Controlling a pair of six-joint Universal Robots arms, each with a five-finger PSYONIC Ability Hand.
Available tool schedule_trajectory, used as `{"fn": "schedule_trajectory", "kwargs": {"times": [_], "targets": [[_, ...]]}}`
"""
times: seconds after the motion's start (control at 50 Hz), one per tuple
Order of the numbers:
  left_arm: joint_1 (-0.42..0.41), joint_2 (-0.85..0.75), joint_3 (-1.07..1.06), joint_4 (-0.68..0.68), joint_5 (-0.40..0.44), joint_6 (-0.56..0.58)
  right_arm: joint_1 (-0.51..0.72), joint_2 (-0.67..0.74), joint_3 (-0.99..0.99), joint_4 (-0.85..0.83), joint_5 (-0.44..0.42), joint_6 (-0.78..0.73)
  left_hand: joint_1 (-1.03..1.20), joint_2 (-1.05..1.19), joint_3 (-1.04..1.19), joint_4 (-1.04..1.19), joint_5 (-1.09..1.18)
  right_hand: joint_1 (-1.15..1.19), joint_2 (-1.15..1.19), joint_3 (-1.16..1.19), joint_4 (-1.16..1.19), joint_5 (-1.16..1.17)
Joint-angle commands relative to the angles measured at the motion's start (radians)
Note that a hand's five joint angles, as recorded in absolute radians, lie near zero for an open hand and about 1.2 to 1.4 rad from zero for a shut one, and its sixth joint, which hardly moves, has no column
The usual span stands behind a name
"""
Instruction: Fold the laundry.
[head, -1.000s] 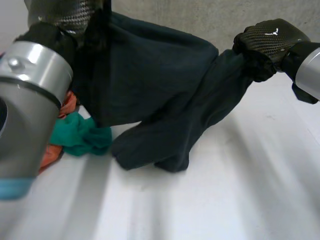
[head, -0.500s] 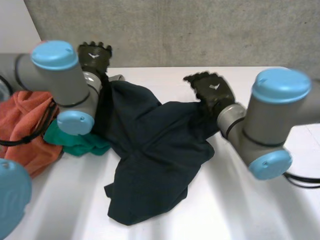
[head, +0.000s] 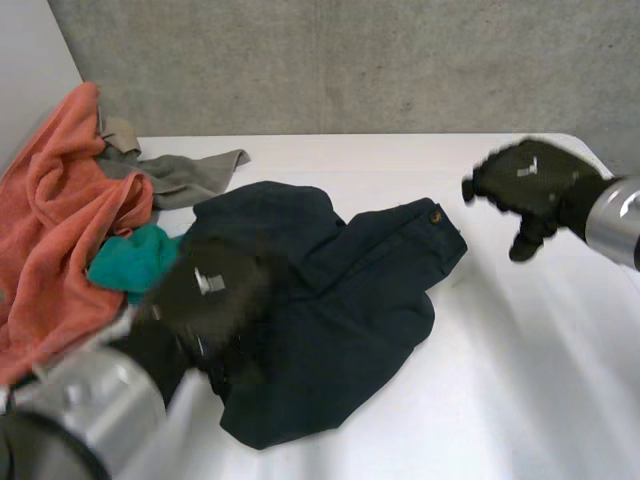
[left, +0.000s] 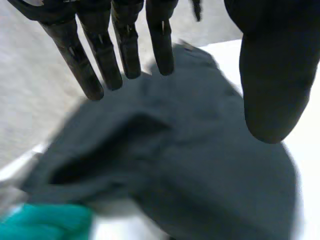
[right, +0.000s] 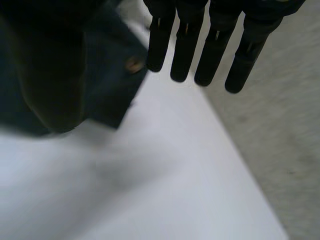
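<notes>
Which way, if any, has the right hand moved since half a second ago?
Yes. The right hand was on the dark garment; now it hangs open above bare table, rightward of the garment's buttoned end.

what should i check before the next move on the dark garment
1. Left robot hand empty: ok, fingers straight above the dark garment, holding nothing.
2. Right robot hand empty: ok, fingers straight, beside the garment's buttoned end.
3. Garment lying flat: not ok, it is crumpled and bunched on itself.
4. A landmark to grasp by: ok, the button shows at the end nearest the right robot hand.
5. Garment apart from the other laundry: cannot tell, the teal cloth lies right beside its edge.
6. Room to spread it: ok, bare table on the right robot hand's side.
</notes>
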Motion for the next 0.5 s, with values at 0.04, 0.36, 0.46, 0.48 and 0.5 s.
{"fn": "schedule_trajectory", "kwargs": {"times": [0.04, 0.36, 0.46, 0.48, 0.5], "targets": [[-0.099, -0.172, -0.056, 0.003, -0.055, -0.073, -0.018, 0.118, 0.102, 0.133, -0.038, -0.206, 0.005, 0.020, 0.024, 0.020, 0.020, 0.190, 0.190, 0.194, 0.194, 0.193], [-0.102, -0.476, 0.114, 0.141, -0.200, 0.027, 0.080, 0.315, 0.104, -0.184, -0.097, -0.059, -0.213, -0.198, -0.194, -0.198, -0.198, -0.265, -0.265, -0.261, -0.261, -0.262], [-0.070, -0.560, 0.177, 0.137, -0.259, 0.111, 0.121, 0.367, 0.072, -0.297, -0.072, 0.001, -0.163, -0.148, -0.144, -0.148, -0.149, -0.256, -0.256, -0.252, -0.252, -0.253], [-0.064, -0.568, 0.188, 0.137, -0.266, 0.121, 0.128, 0.373, 0.067, -0.313, -0.069, 0.007, -0.136, -0.122, -0.118, -0.122, -0.122, -0.253, -0.253, -0.249, -0.249, -0.250], [-0.058, -0.574, 0.197, 0.138, -0.273, 0.127, 0.132, 0.379, 0.061, -0.328, -0.066, 0.014, -0.101, -0.086, -0.083, -0.087, -0.087, -0.250, -0.250, -0.246, -0.246, -0.248]]}}
